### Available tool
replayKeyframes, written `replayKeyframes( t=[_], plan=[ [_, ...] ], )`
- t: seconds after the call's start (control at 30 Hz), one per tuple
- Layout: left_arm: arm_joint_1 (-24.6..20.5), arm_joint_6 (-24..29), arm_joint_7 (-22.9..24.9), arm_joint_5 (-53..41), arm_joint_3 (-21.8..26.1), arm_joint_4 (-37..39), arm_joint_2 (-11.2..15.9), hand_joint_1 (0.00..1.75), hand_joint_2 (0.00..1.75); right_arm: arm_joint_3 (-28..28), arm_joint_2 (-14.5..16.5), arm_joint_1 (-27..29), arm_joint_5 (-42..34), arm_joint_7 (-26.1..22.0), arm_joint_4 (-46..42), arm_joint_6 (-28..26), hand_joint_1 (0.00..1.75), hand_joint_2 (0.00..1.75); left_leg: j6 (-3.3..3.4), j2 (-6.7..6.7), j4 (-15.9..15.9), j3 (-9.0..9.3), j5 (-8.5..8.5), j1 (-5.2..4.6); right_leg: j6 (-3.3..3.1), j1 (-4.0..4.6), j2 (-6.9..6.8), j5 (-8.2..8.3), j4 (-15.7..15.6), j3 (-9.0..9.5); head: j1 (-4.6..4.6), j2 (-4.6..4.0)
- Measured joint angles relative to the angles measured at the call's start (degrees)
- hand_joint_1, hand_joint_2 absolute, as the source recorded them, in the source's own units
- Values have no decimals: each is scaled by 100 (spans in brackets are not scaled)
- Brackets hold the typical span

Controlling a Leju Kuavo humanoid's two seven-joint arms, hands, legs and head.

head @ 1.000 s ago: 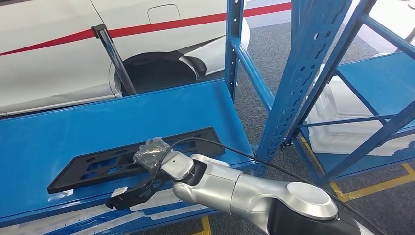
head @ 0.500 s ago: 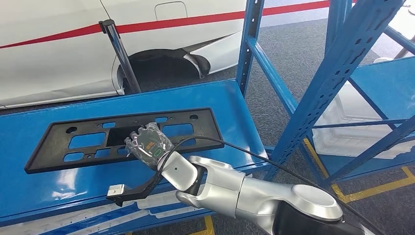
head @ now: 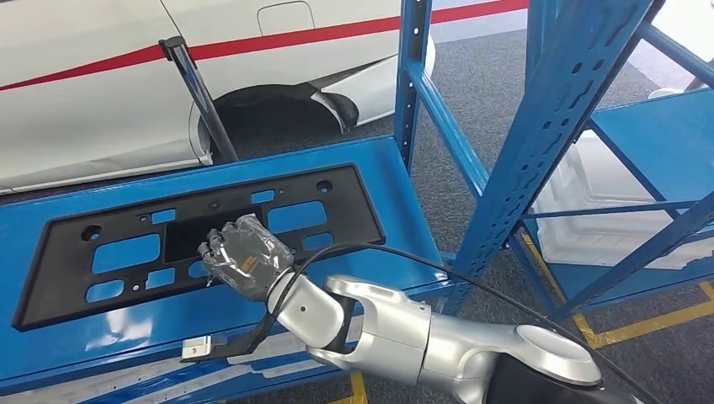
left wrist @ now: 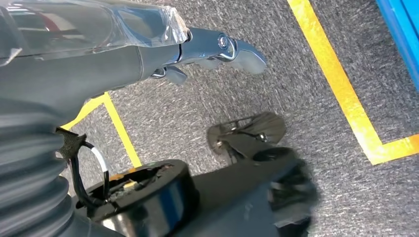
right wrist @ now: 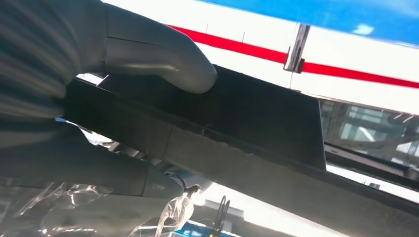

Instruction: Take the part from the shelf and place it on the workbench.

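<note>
Up close, the right wrist view shows what the head view hides: the right hand has its thick grey thumb pressed on one face of the black part and its plastic-wrapped fingers under the other, pinching the panel's edge. From the head view, the same right hand, wrapped in crinkled clear film, sits over the part's near long edge, at about its middle. The part is a flat, matt black rectangular panel with several rectangular cut-outs and small round holes, through which the blue shelf shows; whether it rests flat on the shelf cannot be told. Its long side runs across the shelf. Behind stands a white car body with a red stripe. The left wrist view shows the left hand hanging over grey carpet with yellow floor lines, fingers loosely extended, holding nothing.
</note>
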Motion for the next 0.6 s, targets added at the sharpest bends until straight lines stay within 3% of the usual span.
replayKeyframes(
  t=[0.07, 0.1, 0.2, 0.27, 0.37, 0.4, 0.43, 0.47, 0.53, 0.6],
  plan=[
    [-16, -3, 2, 11, 1, 0, 3, 0, 175, -5, -11, -1, -31, -30, -49, 51, 175, 175, 13, -9, -689, 317, 270, -17, 27, 18, 10, 12, 7, -14, 1, 0],
    [-21, -4, 2, 16, 2, 0, 3, 0, 175, -8, -17, 3, -53, -43, -69, 74, 175, 175, 27, -14, -844, 383, 314, -32, 52, 28, 15, 26, 9, -27, 3, 0],
    [-17, -14, 2, 21, 3, 0, 3, 0, 175, -12, -42, 27, -116, -77, -89, 119, 175, 175, 126, -18, -903, 371, 363, -52, 141, 29, 18, 34, 18, -56, 8, 0],
    [-21, -21, 2, 21, 4, 0, 3, 0, 175, -16, -68, 33, -140, -85, -91, 150, 175, 175, 223, -9, -934, 351, 428, -45, 169, 31, 12, -251, 324, -156, 17, 0],
    [-28, -27, 2, 18, 6, 0, 3, 0, 175, -19, -104, 56, -181, -91, -94, 225, 175, 175, 321, 5, -938, 273, 508, -80, 162, 39, 6, -945, 1432, -499, 26, 0],
    [-28, -29, 2, 17, 6, 0, 3, 0, 175, -18, -117, 67, -199, -94, -94, 255, 175, 175, 336, 7, -937, 235, 539, -95, 155, 43, 6, -1030, 1650, -534, 26, 0],
    [-27, -30, 2, 17, 6, 0, 3, 0, 175, -18, -130, 76, -213, -97, -93, 279, 175, 175, 343, 6, -936, 193, 574, -109, 143, 44, 6, -1008, 1658, -466, 26, 0],
    [-26, -31, 2, 18, 6, 0, 3, 0, 175, -18, -138, 79, -226, -99, -93, 295, 175, 175, 339, 3, -936, 152, 610, -118, 124, 45, 6, -895, 1433, -287, 26, 0],
    [-29, -31, 2, 17, 6, 0, 3, 0, 175, -19, -144, 67, -242, -102, -99, 303, 175, 175, 311, -5, -925, 76, 677, -134, 81, 49, 6, -641, 612, 267, 26, 0],
    [-36, -30, 5, 15, 6, 0, 3, 0, 175, -20, -142, 51, -261, -101, -117, 313, 175, 175, 255, -7, -917, 25, 754, -145, 55, 69, 9, -506, 55, 599, 18, 0]
  ],
)
